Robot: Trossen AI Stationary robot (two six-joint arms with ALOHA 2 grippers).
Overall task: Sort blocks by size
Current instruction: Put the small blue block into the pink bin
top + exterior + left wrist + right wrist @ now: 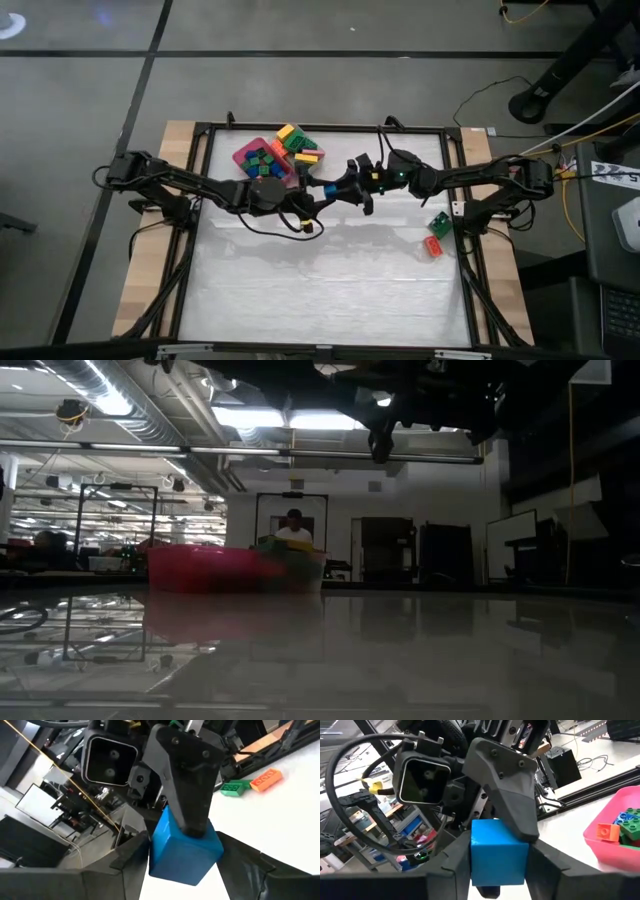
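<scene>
Right gripper's jaws pinch one blue block (184, 851), left gripper's jaws are closing around it; pink tray (262, 160) holds mixed blocks (262, 163).

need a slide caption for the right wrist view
Both grippers meet on a blue block held above the table, with the pink tray of blocks beside them.

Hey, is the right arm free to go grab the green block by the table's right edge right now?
Probably not yet. The right gripper and left gripper meet mid-air, both on one blue block. The path to the green block looks clear once it lets go.
</scene>
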